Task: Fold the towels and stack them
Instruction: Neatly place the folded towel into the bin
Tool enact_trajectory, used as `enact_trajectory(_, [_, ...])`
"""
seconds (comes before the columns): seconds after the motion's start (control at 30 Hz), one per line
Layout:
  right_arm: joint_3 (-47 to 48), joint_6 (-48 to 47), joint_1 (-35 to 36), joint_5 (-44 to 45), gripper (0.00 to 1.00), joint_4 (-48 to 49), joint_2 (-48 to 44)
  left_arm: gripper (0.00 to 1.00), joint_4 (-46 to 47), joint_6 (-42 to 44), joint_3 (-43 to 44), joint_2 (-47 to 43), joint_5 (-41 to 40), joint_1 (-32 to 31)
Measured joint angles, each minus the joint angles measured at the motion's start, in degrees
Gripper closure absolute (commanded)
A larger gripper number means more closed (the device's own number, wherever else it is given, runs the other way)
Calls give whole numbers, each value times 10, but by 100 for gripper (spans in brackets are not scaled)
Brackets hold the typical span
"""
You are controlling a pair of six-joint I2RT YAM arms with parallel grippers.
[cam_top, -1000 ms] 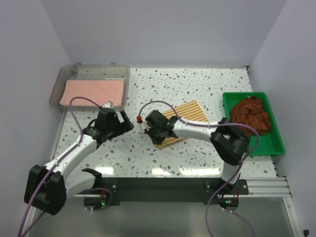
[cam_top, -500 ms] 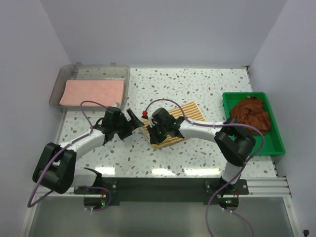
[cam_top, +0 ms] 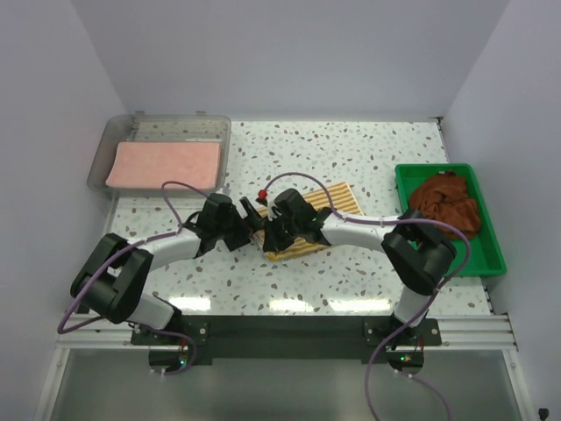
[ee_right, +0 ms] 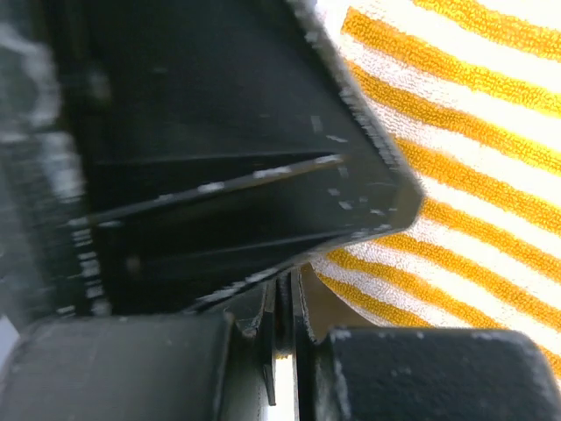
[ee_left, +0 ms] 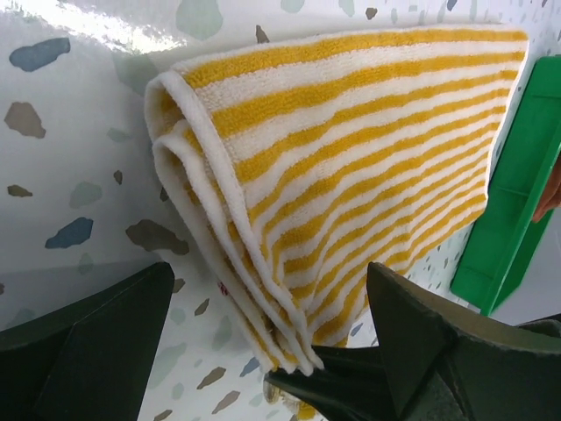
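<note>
The yellow-and-white striped towel (cam_top: pixel 320 213) lies folded on the table's middle, its layered edge facing left (ee_left: pixel 351 158). My right gripper (cam_top: pixel 273 232) is shut on the towel's near-left corner, and its dark finger shows under that corner in the left wrist view. In the right wrist view the right gripper (ee_right: pixel 289 303) has its fingers pressed together beside the stripes (ee_right: pixel 456 175). My left gripper (cam_top: pixel 249 230) is open, its fingers (ee_left: pixel 96 351) straddling the same corner without touching it. A salmon-pink towel (cam_top: pixel 164 164) lies flat in the bin. Rust-brown towels (cam_top: pixel 447 203) sit crumpled in the tray.
The clear grey bin (cam_top: pixel 99 167) stands at the back left. The green tray (cam_top: pixel 491 254) stands at the right edge, its corner also in the left wrist view (ee_left: pixel 513 202). Both arms meet at the table's middle, close together.
My left arm has swung right, from near the bin to the striped towel's left corner, still open. The right gripper stays shut and has shifted slightly with the towel.
</note>
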Motion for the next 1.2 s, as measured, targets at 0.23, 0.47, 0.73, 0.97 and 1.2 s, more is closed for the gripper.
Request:
enact_trajectory(0.23, [-12, 22, -1, -8, 100, 32, -4, 28, 51, -30, 0, 30, -17, -14])
enact_trajectory(0.47, [-20, 34, -1, -8, 100, 49, -4, 81, 44, -36, -14, 34, -46, -19])
enact_trajectory(0.73, [-21, 36, -1, -5, 25, 51, -8, 100, -7, 17, 15, 30, -66, -22])
enact_trajectory(0.97, [-21, 17, -2, 38, 1, -2, -81, 100, -163, 151, 212, 49, -114, -19])
enact_trajectory(1.2, [-21, -7, -2, 93, 1, -78, -173, 100, -260, 279, 426, 109, -143, 41])
